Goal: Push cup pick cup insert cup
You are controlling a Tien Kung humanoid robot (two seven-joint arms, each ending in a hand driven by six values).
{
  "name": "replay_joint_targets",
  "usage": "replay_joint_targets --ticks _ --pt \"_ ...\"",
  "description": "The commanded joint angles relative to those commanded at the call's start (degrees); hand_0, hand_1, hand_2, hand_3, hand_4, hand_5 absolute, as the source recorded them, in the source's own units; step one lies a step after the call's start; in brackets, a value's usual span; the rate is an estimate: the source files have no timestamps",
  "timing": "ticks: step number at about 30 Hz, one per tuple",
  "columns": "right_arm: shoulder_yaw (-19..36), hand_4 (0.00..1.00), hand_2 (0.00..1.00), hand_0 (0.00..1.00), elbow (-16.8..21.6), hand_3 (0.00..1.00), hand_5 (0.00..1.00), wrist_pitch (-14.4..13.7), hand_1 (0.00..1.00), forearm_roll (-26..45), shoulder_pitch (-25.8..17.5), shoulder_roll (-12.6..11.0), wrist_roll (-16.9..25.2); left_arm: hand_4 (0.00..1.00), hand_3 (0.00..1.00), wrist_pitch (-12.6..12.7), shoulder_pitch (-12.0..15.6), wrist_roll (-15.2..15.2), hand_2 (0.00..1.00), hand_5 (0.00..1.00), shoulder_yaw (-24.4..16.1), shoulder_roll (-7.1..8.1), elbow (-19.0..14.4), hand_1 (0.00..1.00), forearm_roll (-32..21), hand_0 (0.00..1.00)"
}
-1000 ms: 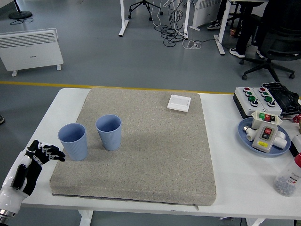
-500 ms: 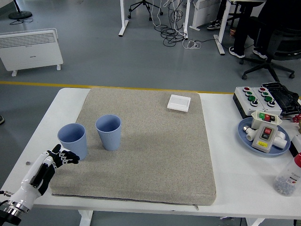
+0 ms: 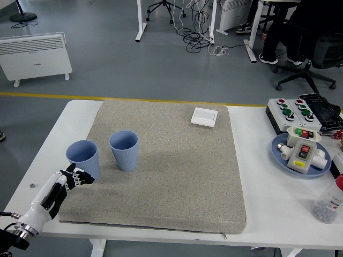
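Left hand (image 3: 63, 184) sits low at the near left corner of my view, its fingers loosely spread and holding nothing, fingertips pointing up and to the right. Just past those fingertips stands the nearer blue cup (image 3: 83, 159), upright and open at the top; from my feed I cannot tell whether the fingers touch its base or stop just short of it. To the right of that cup and a little farther from the hand stands the second blue cup (image 3: 124, 150), also upright, with a narrow gap between the two. Both rest on the grey mat (image 3: 177, 176), which starts right under the hand and covers most of the white table (image 3: 268, 214).

Well away from the hand, at the mat's far edge, I see a small white square box (image 3: 204, 116). Farthest off, on the table's right side, are a blue plate (image 3: 281, 156) carrying a switch unit, a black box with coloured buttons (image 3: 292, 111) behind it, and a clear bottle (image 3: 328, 201) near the front edge.
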Motion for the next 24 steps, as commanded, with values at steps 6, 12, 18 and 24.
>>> replay_joint_targets --ticks 6,12,18,24 --pt "-0.08 0.109 0.595 0.751 0.00 0.583 0.604 -0.02 0.615 -0.03 -0.09 0.05 -0.09 0.640 0.486 -0.21 -1.44 -0.08 0.538 0.998 1.33 0.06 1.91 0.596 -0.20 0.619" --pt "-0.08 0.109 0.595 0.751 0.00 0.583 0.604 -0.05 0.616 -0.01 -0.13 0.10 -0.15 0.640 0.485 -0.35 -2.71 0.23 0.538 0.998 3.06 0.97 3.27 0.594 0.36 0.618" --pt "-0.19 0.108 0.595 0.751 0.00 0.583 0.602 -0.07 0.616 0.15 -0.05 0.17 -0.14 0.639 0.485 -0.44 -4.01 -0.43 0.537 0.998 3.45 1.57 4.92 0.594 0.32 0.622" --pt "-0.21 0.108 0.595 0.751 0.00 0.583 0.602 -0.10 0.616 0.24 -0.03 0.23 -0.11 0.639 0.485 -0.55 -5.67 -0.77 0.538 0.998 5.11 2.36 6.99 0.595 0.50 0.626"
